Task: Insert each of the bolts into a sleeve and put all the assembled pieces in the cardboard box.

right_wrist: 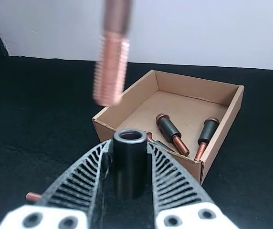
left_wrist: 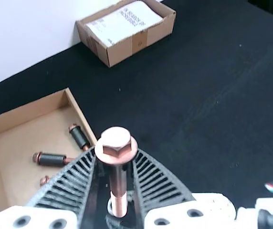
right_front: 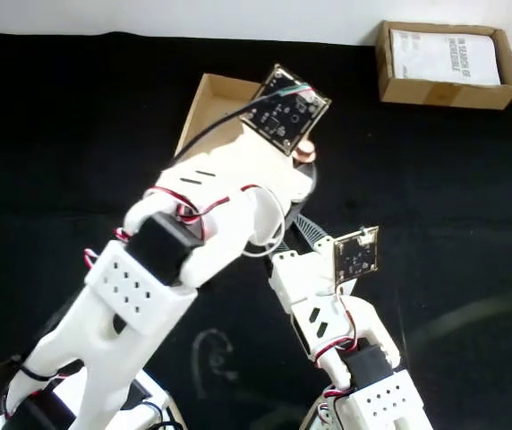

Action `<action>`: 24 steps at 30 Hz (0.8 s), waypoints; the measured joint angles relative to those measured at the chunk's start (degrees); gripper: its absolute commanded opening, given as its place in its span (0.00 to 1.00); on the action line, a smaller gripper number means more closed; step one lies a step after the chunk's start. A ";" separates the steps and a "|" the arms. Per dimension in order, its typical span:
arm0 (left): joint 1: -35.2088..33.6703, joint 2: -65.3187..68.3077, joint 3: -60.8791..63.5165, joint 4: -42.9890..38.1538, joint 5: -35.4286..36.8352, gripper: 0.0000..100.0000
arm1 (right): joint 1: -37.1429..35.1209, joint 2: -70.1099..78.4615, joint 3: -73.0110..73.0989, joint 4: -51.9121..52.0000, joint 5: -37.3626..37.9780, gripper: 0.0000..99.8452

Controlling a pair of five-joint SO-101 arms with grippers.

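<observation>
My left gripper [left_wrist: 113,160] is shut on a copper bolt [left_wrist: 115,148], hex head up and shaft pointing down. In the high view its head [right_front: 305,152] shows just past the left arm's camera board. My right gripper [right_wrist: 128,149] is shut on a black sleeve [right_wrist: 129,167] held upright with its bore open upward. The bolt's threaded end [right_wrist: 110,67] hangs above the sleeve, a little to one side and apart from it. Behind stands the cardboard box [right_wrist: 222,119], with assembled pieces [right_wrist: 171,130] [right_wrist: 207,130] lying inside, also seen as pieces [left_wrist: 79,137] [left_wrist: 50,158].
A second cardboard box [right_front: 444,58] holding a printed sheet stands at the table's far right. A loose bolt [right_wrist: 33,196] lies on the black table near the right gripper. The left arm [right_front: 193,233] covers part of the target box [right_front: 207,103].
</observation>
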 measured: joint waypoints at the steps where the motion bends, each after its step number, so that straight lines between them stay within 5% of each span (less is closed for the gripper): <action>1: 0.00 0.00 1.14 -1.49 0.00 0.01 | 0.00 0.00 0.00 0.00 0.00 0.01; 24: -2.29 0.00 7.21 -7.56 0.09 0.01 | 1.67 0.09 0.00 -4.22 0.00 0.01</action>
